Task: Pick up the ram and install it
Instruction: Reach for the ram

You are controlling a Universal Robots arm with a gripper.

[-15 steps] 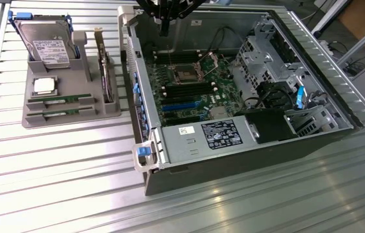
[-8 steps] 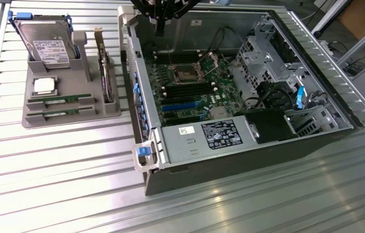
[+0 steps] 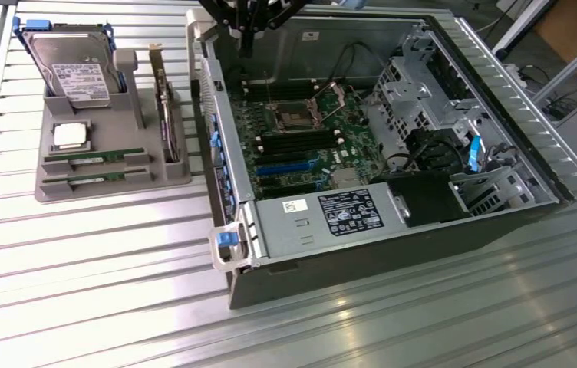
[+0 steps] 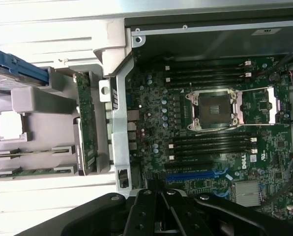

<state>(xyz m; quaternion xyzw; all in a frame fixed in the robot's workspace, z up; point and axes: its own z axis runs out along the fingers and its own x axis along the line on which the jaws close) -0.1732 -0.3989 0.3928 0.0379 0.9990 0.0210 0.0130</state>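
Two ram sticks (image 3: 94,157) (image 3: 94,179), thin green boards, lie on edge in slots at the front of a grey holder tray (image 3: 74,192) at the exterior view's left. The wrist view shows them as ram sticks (image 4: 33,154) (image 4: 33,172) in the same tray. My gripper (image 3: 245,46) hangs above the back edge of the open computer case, over the motherboard (image 3: 304,146), well apart from the tray. In the wrist view the gripper (image 4: 161,194) is shut, its black fingers pressed together with nothing between them. Empty black memory slots (image 4: 210,145) flank the open processor socket (image 4: 213,109).
The tray also carries a hard drive (image 3: 76,77), a square silver processor chip (image 3: 71,136) and an upright card (image 3: 171,115). The case wall (image 3: 212,130) stands between tray and motherboard. A power supply (image 3: 330,215) and drive cage (image 3: 422,84) fill the case's other sides.
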